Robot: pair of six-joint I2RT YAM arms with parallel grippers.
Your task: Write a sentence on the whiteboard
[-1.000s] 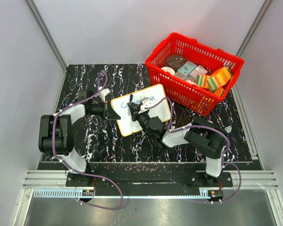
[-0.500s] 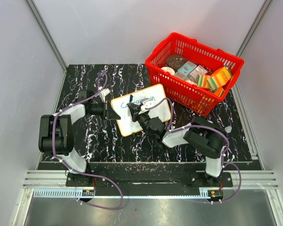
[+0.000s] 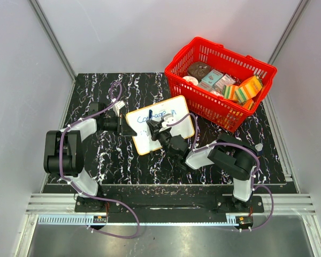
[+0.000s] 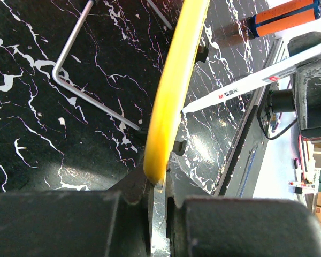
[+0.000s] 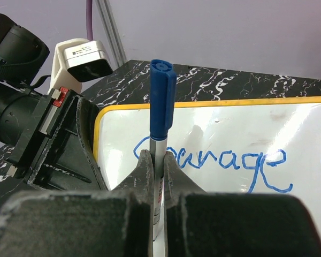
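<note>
right gripper [image 5: 158,160]: clenched on blue marker [image 5: 161,101], at the whiteboard [image 3: 143,141]. left gripper [image 4: 159,181]: pinching that whiteboard's yellow rim, mid-table. the sentence [image 5: 224,160]: "courage in" written (start of a second line faintly visible); likely more to write. red basket [image 3: 203,107]: beyond.

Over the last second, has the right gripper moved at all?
Yes. Against the whiteboard, the right gripper with its marker has drawn back slightly toward the arms' bases and to the right, uncovering more of the sentence.
</note>
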